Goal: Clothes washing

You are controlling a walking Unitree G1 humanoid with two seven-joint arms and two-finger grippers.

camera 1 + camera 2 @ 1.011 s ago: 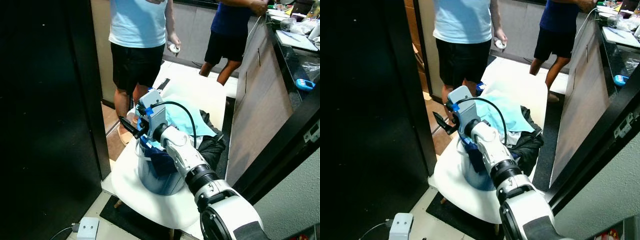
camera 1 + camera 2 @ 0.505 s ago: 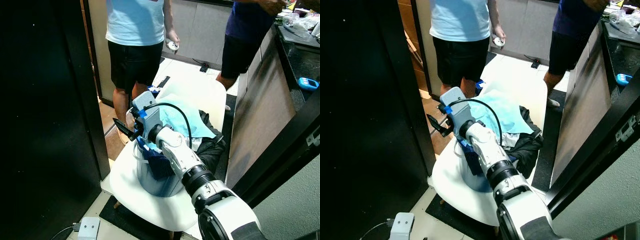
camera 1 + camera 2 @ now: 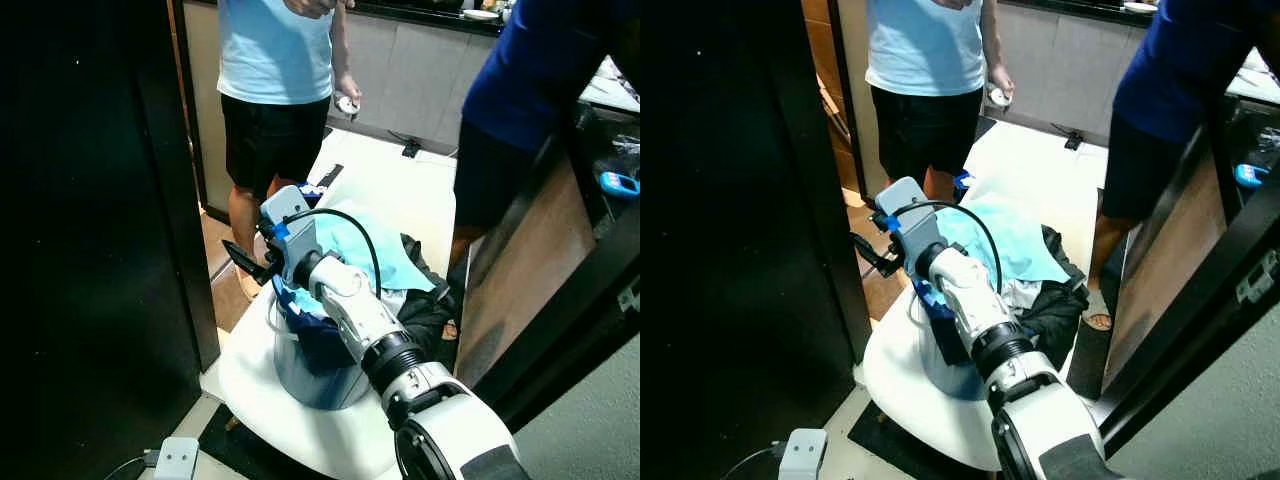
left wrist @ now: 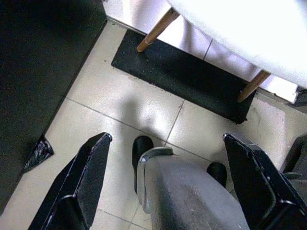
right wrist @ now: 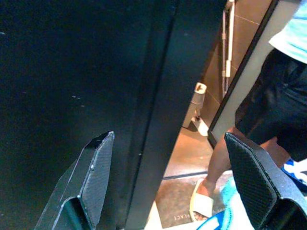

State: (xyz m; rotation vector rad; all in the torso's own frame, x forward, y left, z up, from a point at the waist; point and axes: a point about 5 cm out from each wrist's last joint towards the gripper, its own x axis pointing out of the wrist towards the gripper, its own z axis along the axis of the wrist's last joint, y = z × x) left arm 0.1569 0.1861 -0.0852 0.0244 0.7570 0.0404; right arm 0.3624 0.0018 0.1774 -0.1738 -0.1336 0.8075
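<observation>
Right end effector at frame centre, fingers spread wide, empty, hovering beside rim of laundry basket. Basket on white chair, heaped with clothes, teal piece on top. Left end effector spread wide, idle above floor. Judgement: washing barely begun; nothing grasped, clothes not all in basket, no washer visible. Floor mat reads "PLACE"; no other writing readable.

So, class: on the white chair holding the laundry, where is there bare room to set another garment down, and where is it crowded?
Bare seat shows along the white chair front edge, before the blue basket, and on the white backrest behind the light blue cloth. The middle is crowded: basket, cloth and dark clothes fill it, with the open right gripper reaching past the basket's left rim.
</observation>
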